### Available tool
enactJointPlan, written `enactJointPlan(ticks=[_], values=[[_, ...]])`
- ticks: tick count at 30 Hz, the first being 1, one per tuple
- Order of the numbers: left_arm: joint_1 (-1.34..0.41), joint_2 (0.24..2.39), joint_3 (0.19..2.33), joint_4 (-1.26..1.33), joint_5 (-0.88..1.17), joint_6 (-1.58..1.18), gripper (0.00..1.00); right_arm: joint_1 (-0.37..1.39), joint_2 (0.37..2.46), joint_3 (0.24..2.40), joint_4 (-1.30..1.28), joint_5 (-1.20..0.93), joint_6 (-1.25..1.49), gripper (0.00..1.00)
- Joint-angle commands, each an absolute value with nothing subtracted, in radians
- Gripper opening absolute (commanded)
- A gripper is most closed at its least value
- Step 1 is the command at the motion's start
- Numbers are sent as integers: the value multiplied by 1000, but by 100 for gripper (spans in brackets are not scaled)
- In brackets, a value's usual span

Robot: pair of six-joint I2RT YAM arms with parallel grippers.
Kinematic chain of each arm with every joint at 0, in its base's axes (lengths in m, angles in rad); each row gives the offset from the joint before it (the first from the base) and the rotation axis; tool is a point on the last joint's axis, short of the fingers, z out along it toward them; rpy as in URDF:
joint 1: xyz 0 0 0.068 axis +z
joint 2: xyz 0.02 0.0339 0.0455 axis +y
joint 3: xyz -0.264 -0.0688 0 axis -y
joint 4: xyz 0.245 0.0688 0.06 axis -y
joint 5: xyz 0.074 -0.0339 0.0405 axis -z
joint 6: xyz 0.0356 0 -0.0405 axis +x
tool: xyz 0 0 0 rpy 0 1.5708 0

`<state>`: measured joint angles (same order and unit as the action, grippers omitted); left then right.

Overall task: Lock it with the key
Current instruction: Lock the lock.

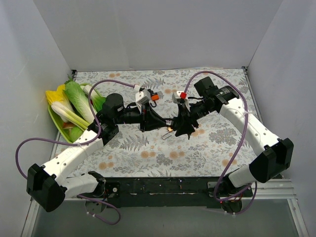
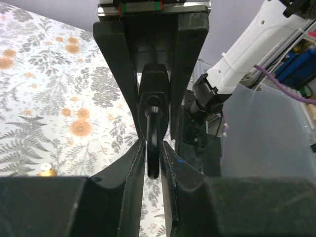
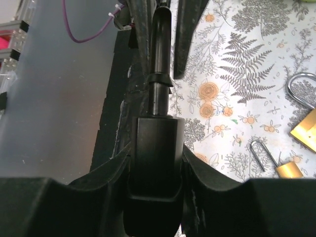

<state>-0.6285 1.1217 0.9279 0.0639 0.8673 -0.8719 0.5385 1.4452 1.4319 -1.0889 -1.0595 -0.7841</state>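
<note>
While right claw clenches one black rod-shaped lock assembly and left claw is still open around its thin end, the turning step likely needs counter-rotation.

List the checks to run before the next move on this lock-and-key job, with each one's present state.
1. Left gripper grip on the black object: not yet, jaws part open around its thin end.
2. Right gripper grip: ok, jaws shut on its block end.
3. Key seated in a keyhole: cannot tell, everything there is black.
4. Small brass padlock locked: not ok, shackle open.
5. Larger brass padlock: cannot tell, cut off by the frame.
6. Vegetables out of the way: ok, far left.
</note>
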Motion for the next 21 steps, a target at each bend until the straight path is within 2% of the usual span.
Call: enactJointPlan(ticks=[1,6,10,12,13,16,18,21], values=[[-627,1103,942,100,881,-839,19,546,1466,1502,-1126,-1189,-798,1],[-627,1089,946,103,851,-854,18,548,1471,1500,-1118,-1187,-798,1],[-627,1095,945,115,857,-877,9,546,1470,1500,-1109,-1183,-790,1],[-629,1098,946,123,862,-887,9,548,1470,1503,-1109,-1183,-787,1],[-627,1103,951,123,862,-890,9,546,1470,1502,-1111,-1181,-787,1],[-627,1108,962,117,862,-890,21,546,1473,1503,-1109,-1174,-788,1],[-629,1109,963,115,856,-893,23,546,1476,1505,-1108,-1172,-787,1],[-627,1109,968,104,848,-893,14,546,1476,1506,-1111,-1175,-790,1]])
